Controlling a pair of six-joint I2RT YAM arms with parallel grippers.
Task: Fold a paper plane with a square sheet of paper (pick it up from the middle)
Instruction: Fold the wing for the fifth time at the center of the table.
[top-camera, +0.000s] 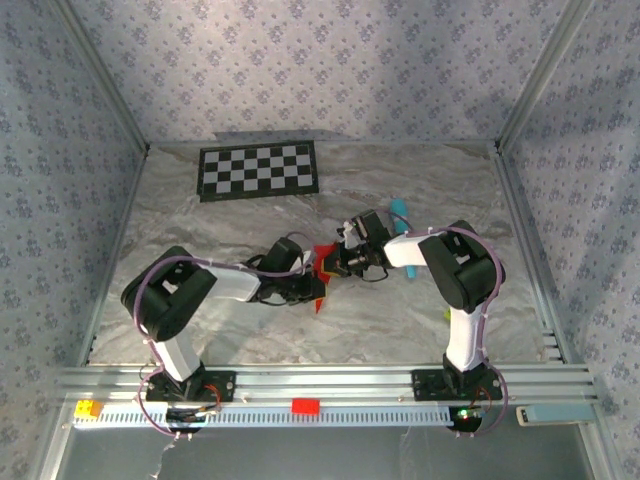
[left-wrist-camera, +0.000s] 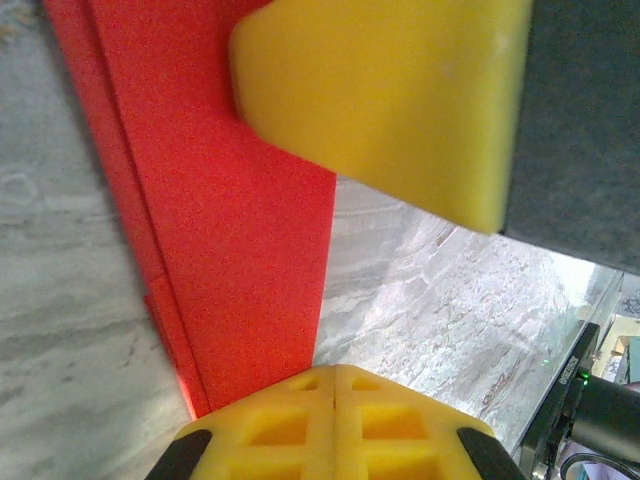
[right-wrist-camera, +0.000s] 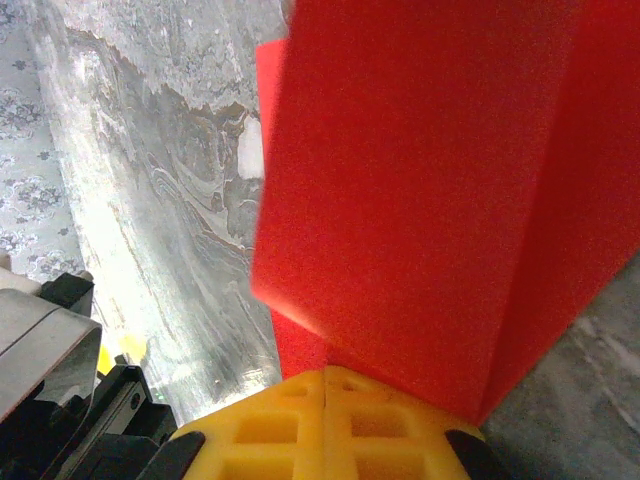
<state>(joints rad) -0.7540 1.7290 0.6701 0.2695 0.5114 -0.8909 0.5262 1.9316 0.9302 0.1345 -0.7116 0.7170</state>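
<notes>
Red paper (top-camera: 322, 253): folded into layers, held mid-table between both grippers, over the marbled table (top-camera: 200, 230).
Left gripper (left-wrist-camera: 335, 375): yellow fingers clenched on one edge of the paper, with the other arm's yellow finger close by.
Right gripper (right-wrist-camera: 325, 375): fingers pinched tight on the folded paper, creased layers fanning away.
Background: checkerboard (top-camera: 260, 171) at the far side; teal stick (top-camera: 400, 210) near the right arm.

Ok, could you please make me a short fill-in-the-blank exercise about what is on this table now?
1. The paper, gripped by the left hand and the right hand, is ___ in colour.
2. The checkerboard is black and ___.
3. The teal stick lies closer to the ___ hand.
Missing words: red; white; right.
</notes>
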